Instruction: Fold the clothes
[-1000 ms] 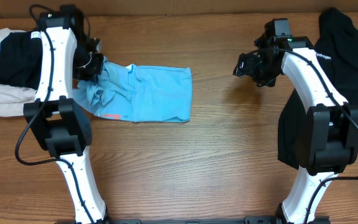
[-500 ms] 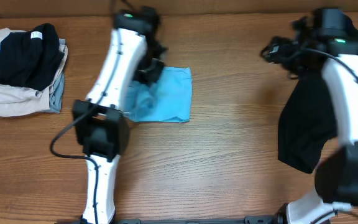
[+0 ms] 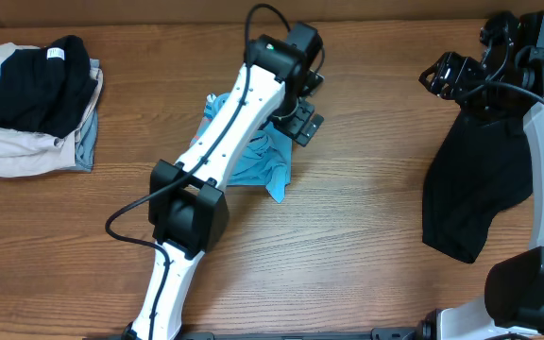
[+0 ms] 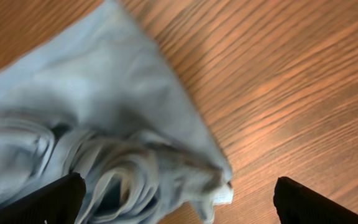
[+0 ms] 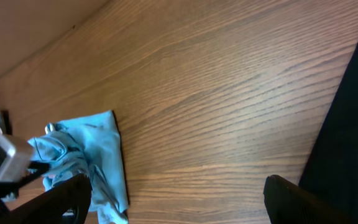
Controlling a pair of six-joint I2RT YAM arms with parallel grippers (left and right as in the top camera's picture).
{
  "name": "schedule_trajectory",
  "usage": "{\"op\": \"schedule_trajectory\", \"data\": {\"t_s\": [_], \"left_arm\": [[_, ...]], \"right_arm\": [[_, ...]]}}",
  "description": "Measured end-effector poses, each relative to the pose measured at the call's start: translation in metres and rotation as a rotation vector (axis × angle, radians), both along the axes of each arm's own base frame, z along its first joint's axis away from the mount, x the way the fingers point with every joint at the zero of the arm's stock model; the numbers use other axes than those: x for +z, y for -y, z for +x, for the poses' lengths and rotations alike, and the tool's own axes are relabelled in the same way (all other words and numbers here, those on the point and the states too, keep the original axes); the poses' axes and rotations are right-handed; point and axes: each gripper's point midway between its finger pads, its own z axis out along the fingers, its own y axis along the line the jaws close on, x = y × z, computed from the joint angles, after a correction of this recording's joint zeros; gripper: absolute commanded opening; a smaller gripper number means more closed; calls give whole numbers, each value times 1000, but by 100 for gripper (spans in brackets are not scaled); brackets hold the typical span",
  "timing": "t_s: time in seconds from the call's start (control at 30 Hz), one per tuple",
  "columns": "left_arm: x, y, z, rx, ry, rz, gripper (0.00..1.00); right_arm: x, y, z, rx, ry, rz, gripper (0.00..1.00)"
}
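Note:
The sky-blue T-shirt lies bunched in the middle of the table, its folds heaped toward the right edge. My left gripper hovers just above that right edge, open. In the left wrist view the rumpled blue fabric sits below and between the wide-apart fingers, gripped by neither. A black garment lies spread at the right under my right arm. My right gripper is open above bare wood left of the garment. Its wrist view shows bare wood between the fingers, with the blue shirt at the left and black cloth at the right.
A stack of folded clothes with a black top uppermost sits at the far left. The left arm crosses over the blue shirt. The table's back edge runs just behind both grippers.
My left arm swept right across the table, dragging the shirt's left part over onto its right part, then its jaws opened and let go. The right arm drew back to the right.

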Motion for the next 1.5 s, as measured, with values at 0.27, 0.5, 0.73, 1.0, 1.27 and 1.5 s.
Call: {"op": "schedule_trajectory", "data": {"t_s": [0.27,0.5,0.73,1.0,1.27,1.5], "left_arm": [[81,-93,55,331,147,-93,100],[141,-225,74,640,282,-163,100],[128,-276,62,764,213,-149,100],[102,-275,55,754,125,-121,100],[102,-276,55,740,126,-118,100],[102,-276,55,718,128,-113,100]], "right_arm": [[1,-43,2,117,21,-11,92],[-2,-147,0,357,76,-10,86],[-51,-299,-30,541,54,-80,87],[-125,-388,-56,593,87,-234,86],[-150,-387,-39,557,113,-298,63],[-170,-368,-44,557,45,-378,4]]}}
